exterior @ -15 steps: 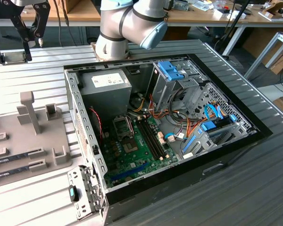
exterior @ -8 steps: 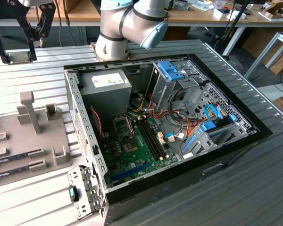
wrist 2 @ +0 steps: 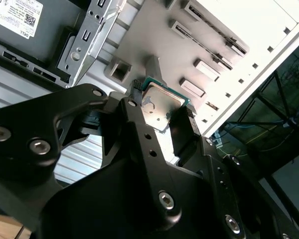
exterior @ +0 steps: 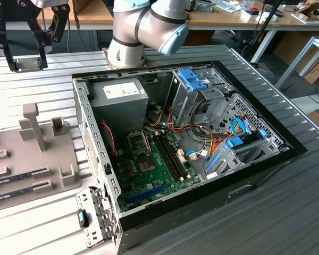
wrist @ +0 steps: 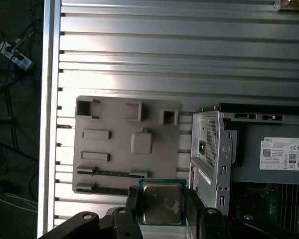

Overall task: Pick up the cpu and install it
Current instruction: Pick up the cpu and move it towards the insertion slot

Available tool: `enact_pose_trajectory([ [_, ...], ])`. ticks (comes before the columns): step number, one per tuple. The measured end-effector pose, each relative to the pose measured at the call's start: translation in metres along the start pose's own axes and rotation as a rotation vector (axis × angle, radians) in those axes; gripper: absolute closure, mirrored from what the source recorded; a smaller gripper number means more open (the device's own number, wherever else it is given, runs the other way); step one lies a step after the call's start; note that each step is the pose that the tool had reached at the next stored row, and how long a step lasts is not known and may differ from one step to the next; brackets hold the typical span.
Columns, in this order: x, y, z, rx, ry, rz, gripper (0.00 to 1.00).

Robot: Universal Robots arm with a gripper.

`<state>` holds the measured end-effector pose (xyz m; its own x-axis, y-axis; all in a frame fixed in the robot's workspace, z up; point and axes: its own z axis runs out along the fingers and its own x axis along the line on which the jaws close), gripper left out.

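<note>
The cpu (wrist: 162,203) is a flat square chip with a silvery top and a thin green rim, and it sits clamped between my black fingers. In the second wrist view the cpu (wrist 2: 162,103) hangs high over the grey fixture plate (wrist 2: 154,45). My gripper (wrist: 162,206) is shut on its two opposite edges. In the exterior view the gripper (exterior: 27,65) is at the far upper left, above the ribbed table and well away from the open computer case (exterior: 95,159). The dark metal-framed socket (exterior: 138,142) lies on the green motherboard (exterior: 149,175) inside the case.
A grey fixture plate (exterior: 37,159) with upright posts and long dark memory sticks (exterior: 16,178) lies at the exterior view's left of the case. A grey power supply (exterior: 119,98), drive cages (exterior: 196,87) and cable bundles (exterior: 202,141) crowd the case around the board.
</note>
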<state>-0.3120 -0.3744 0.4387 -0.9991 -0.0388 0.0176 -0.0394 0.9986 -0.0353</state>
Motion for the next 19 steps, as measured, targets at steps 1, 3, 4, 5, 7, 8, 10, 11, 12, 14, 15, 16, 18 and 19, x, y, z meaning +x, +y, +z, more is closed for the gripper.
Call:
enact_pose_trajectory([
  [1, -0.0013, 0.0, 0.0, 0.0, 0.0, 0.0, 0.53],
  [3, -0.0036, -0.0001, 0.0, 0.0, 0.0001, 0.0, 0.53],
  [4, -0.0053, -0.0002, 0.0001, 0.0, 0.0, 0.0, 0.53],
  [5, -0.0064, -0.0002, 0.0001, 0.0001, 0.0001, 0.0, 0.53],
  [7, -0.0084, -0.0003, 0.0001, 0.0, 0.0, 0.0, 0.53],
  [8, -0.0092, -0.0003, 0.0002, 0.0, 0.0, 0.0, 0.53],
  [10, -0.0112, -0.0004, 0.0002, 0.0, 0.0, 0.0, 0.53],
  [11, -0.0127, -0.0005, 0.0003, 0.0, 0.0, 0.0, 0.53],
  [12, -0.0138, -0.0005, 0.0003, 0.0001, 0.0, 0.0, 0.53],
  [14, -0.0163, -0.0006, 0.0003, 0.0001, 0.0, 0.0, 0.53],
  [15, -0.0173, -0.0007, 0.0003, 0.0001, 0.0001, 0.0, 0.53],
  [16, -0.0181, -0.0007, 0.0003, 0.0001, 0.0001, 0.0, 0.53],
  [18, -0.0196, -0.0007, 0.0004, 0.0001, 0.0001, 0.0, 0.53],
  [19, -0.0204, -0.0008, 0.0004, 0.0001, 0.0001, 0.0, 0.53],
])
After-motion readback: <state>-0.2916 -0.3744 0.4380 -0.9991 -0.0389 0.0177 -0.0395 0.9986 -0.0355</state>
